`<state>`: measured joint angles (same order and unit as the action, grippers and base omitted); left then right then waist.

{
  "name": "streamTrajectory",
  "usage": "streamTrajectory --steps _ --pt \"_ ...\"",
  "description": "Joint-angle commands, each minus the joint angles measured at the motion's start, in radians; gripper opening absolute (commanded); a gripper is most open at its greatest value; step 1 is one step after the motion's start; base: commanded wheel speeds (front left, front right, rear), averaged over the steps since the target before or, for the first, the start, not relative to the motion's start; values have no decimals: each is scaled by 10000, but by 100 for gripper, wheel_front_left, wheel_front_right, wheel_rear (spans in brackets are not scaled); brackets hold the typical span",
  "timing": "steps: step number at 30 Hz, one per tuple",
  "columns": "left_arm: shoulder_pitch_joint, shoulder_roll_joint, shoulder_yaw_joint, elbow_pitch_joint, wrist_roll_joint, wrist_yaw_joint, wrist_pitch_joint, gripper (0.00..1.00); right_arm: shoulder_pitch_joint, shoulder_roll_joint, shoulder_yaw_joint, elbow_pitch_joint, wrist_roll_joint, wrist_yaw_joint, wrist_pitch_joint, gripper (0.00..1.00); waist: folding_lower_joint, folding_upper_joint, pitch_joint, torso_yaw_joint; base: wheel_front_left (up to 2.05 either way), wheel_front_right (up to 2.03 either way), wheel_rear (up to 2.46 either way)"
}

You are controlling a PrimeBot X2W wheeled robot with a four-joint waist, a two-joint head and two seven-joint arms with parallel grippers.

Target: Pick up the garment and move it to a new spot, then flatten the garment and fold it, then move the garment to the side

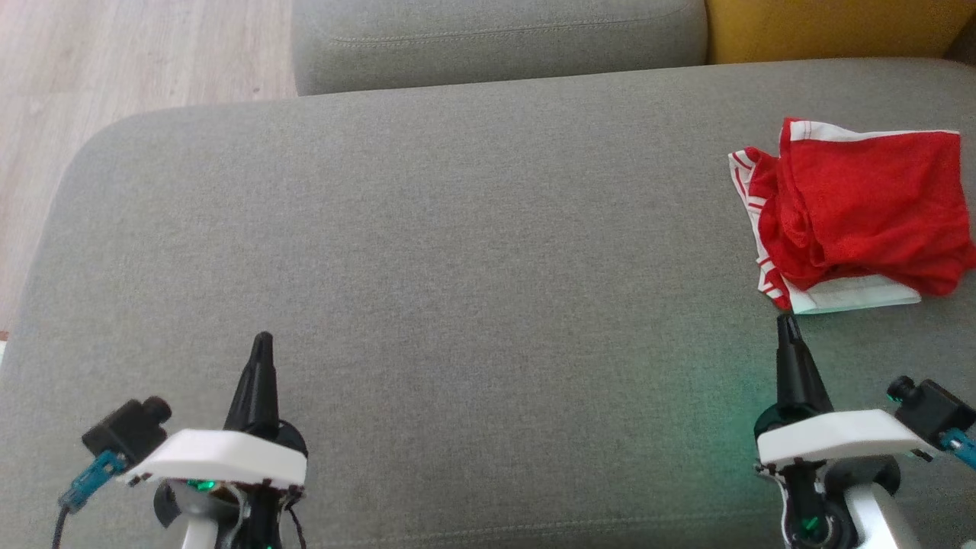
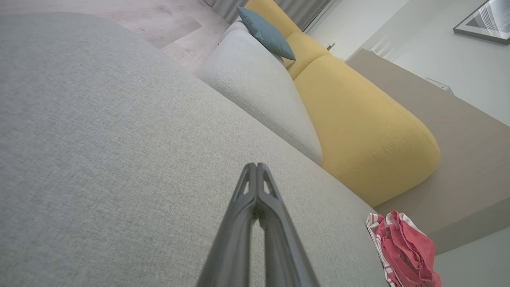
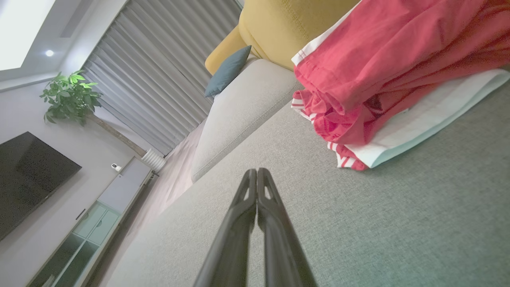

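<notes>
On the right side of the grey sofa seat (image 1: 427, 229), toward its far edge, lies the garment (image 1: 854, 213). It is red cloth with white trim, crumpled and partly folded over itself, and a white band shows along its near edge. The right claw (image 1: 785, 320) sits just short of that near edge with its fingers pressed together, holding nothing. The right wrist view shows its tips apart from the cloth. The left claw (image 1: 261, 339) is well away at the lower left over bare seat, also closed and empty. In the left wrist view a yellow cushion (image 2: 358, 119) and a blue pillow (image 2: 266, 34) lie beyond the seat. Pale wood floor (image 1: 114, 69) shows at the head view's upper left.
</notes>
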<state>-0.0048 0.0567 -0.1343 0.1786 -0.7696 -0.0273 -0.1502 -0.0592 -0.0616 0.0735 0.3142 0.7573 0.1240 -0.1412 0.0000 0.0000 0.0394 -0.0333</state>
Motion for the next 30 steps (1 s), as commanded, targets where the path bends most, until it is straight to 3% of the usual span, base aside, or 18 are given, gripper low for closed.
streamTrajectory --steps 1,30 --pt "-521 146 276 -269 -278 -66 75 0 -440 -150 -15 -390 304 26 66 0 0 0 -6 5 0 0 0" --pt "-695 210 908 69 -3501 -431 879 0 -442 -181 -535 -516 3548 42 855 0 0 0 -140 129 0 0 0"
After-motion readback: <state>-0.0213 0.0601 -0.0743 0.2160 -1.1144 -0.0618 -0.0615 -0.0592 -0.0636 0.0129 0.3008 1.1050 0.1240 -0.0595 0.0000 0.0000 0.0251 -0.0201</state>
